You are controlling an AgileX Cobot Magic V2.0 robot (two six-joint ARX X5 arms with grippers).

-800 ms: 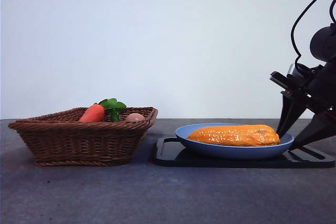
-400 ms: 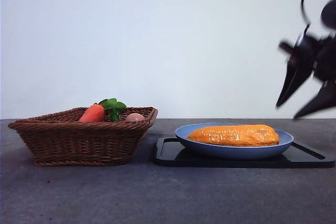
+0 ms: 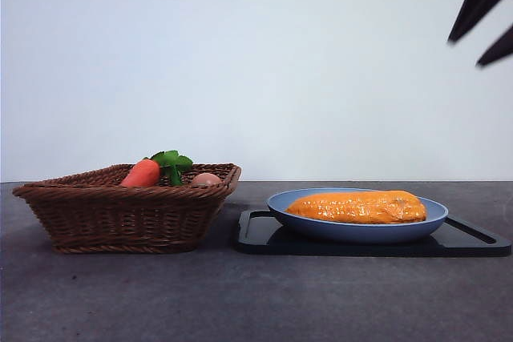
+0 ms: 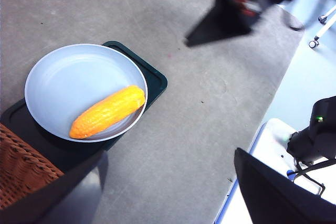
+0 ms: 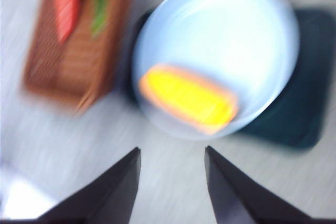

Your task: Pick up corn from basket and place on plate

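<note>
Front view: corn [image 3: 357, 207] lying lengthwise in the blue plate [image 3: 357, 232], plate resting on a black tray [image 3: 481, 242], tray set on the grey table [image 3: 256, 294] just beside the wicker basket [image 3: 120, 214]. Carrot [image 3: 142, 173] with green leaves and a pale egg [image 3: 206, 179] poking above the basket rim. Right gripper [image 3: 483, 28] high at the upper right corner, well above the plate, jaws spread and holding nothing, touching nothing.

Right wrist view, blurred: right gripper [image 5: 172, 182] looking down from above, jaws apart with bare table between them, corn [image 5: 188, 98] lying near the plate's edge on the gripper's side, carrot [image 5: 66, 1] in the basket [image 5: 73, 56] beyond.

Left wrist view: left gripper [image 4: 168, 182] clear of everything, jaws wide apart and empty, corn [image 4: 107, 112] lying across the near side of the plate [image 4: 73, 77], corner of basket [image 4: 21, 166] alongside, right gripper [image 4: 226, 17] dark and out of focus over open table.
</note>
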